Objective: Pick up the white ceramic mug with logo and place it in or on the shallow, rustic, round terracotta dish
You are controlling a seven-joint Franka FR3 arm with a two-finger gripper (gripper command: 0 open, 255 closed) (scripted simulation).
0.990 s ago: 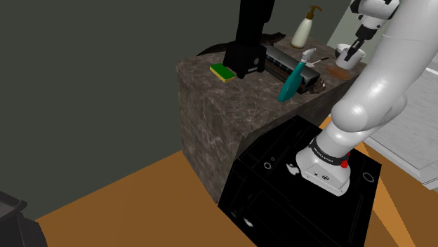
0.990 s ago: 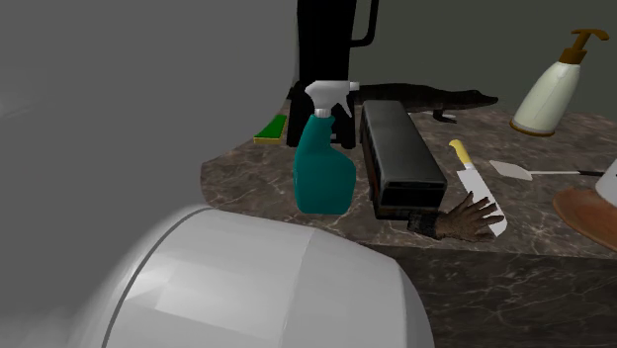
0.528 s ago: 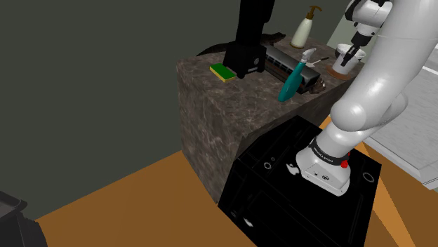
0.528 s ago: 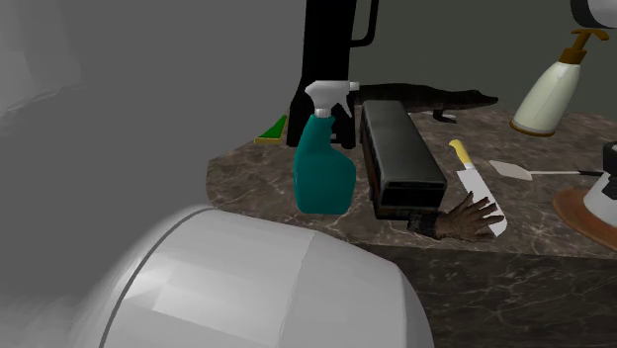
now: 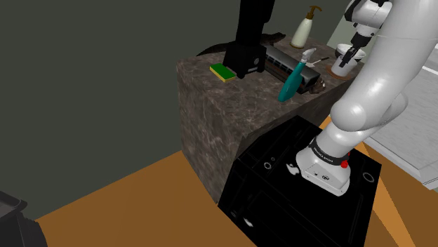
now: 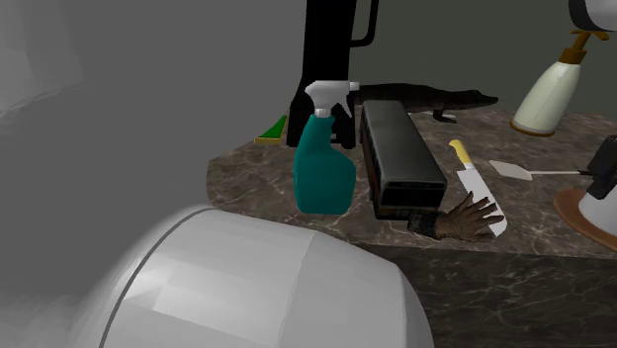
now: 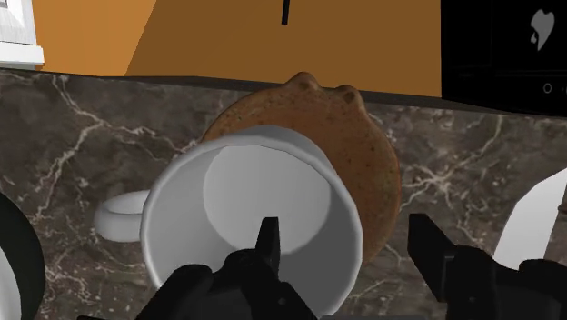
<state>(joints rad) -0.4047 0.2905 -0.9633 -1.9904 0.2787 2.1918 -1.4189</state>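
The white mug [image 7: 227,195] stands upright on the round brown terracotta dish [image 7: 374,159], its handle pointing away from the dish's middle. My gripper [image 7: 347,244] is open over the mug's rim: one finger hangs inside the cup, the other outside, and neither presses the wall. In the shoulder view the gripper [image 5: 353,48] hovers at the mug [image 5: 343,51] on the dish [image 5: 341,71], at the counter's far right end. At the second exterior view's right edge the mug [image 6: 605,216] rests on the dish [image 6: 575,210].
On the dark marble counter [image 5: 210,105] stand a teal spray bottle [image 6: 324,158], a long black box [image 6: 396,158], a yellow-handled knife [image 6: 475,183], a cream pump bottle [image 6: 549,94], a green sponge [image 5: 224,71] and a tall black appliance [image 5: 249,35]. The counter's edge runs just past the dish.
The gripper came down with the mug and set it on the dish. Its fingers have since parted from the mug's wall.
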